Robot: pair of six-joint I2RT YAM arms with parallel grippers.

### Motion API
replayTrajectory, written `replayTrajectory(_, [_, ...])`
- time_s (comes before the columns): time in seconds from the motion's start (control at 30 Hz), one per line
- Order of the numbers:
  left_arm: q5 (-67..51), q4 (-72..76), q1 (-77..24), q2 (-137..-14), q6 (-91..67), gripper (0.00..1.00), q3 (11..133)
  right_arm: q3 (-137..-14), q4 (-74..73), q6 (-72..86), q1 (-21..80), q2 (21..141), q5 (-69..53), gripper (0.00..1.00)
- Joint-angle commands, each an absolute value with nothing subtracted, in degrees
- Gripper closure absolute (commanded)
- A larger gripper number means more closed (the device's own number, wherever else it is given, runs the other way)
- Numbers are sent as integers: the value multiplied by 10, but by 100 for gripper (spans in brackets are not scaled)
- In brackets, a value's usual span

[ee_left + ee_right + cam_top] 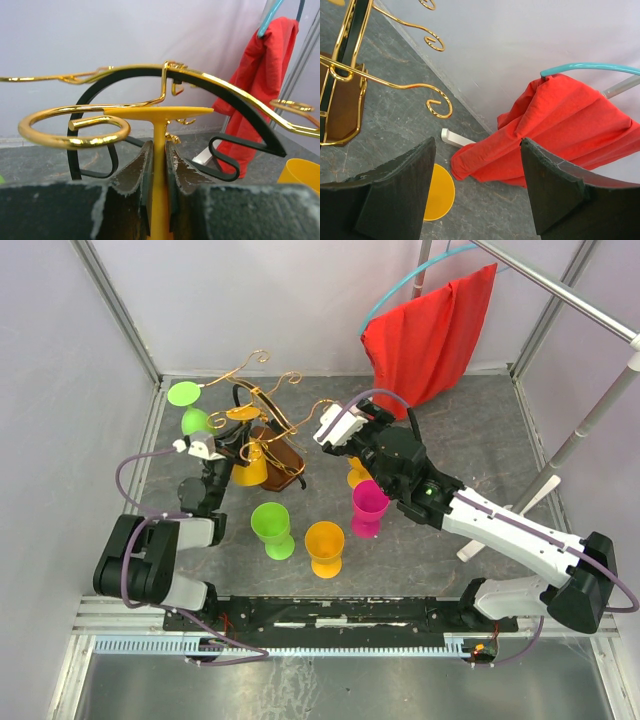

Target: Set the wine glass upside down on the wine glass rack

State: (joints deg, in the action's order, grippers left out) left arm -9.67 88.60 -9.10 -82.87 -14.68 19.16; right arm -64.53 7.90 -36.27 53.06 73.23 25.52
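The wine glass rack has a dark brown base (285, 455) and gold wire arms (262, 392). My left gripper (222, 452) is shut on the stem (159, 170) of a yellow wine glass (250, 472) held upside down, bowl hanging low. Its foot (160, 112) is on top, level with the gold wire arm (210, 80) and beside a gold ring (70, 131). I cannot tell whether the foot rests on the wires. A green glass (190, 408) hangs upside down on the rack's left arm. My right gripper (335, 428) is open and empty to the right of the rack (342, 107).
A yellow glass (357, 476) stands under my right arm, its yellow disc below my right gripper (440, 192). Pink (368, 506), green (271, 529) and orange (325, 547) glasses stand upright near the front. A red cloth (430, 335) hangs at the back right (560, 130).
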Motion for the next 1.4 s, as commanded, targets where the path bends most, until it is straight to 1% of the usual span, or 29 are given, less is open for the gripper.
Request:
replayTrajectory(0.0, [-110,990,-93,-788,-150,97,192,-641,96,-355,528,732,251,24])
replayTrajectory(0.13, [-117,988,-93,-776,-158,97,169,-639,99,-354,528,733,251,23])
replayTrajectory(0.73, [-126,971,-95,-727,-143,97,150,-636,105,-352,528,731,248,24])
replayTrajectory(1.13, [-32,990,-94,-759,-112,97,137,-640,101,-360,528,730,245,23])
replayTrajectory(1.37, [24,991,-95,-758,-94,97,136,-639,98,-365,528,734,245,23])
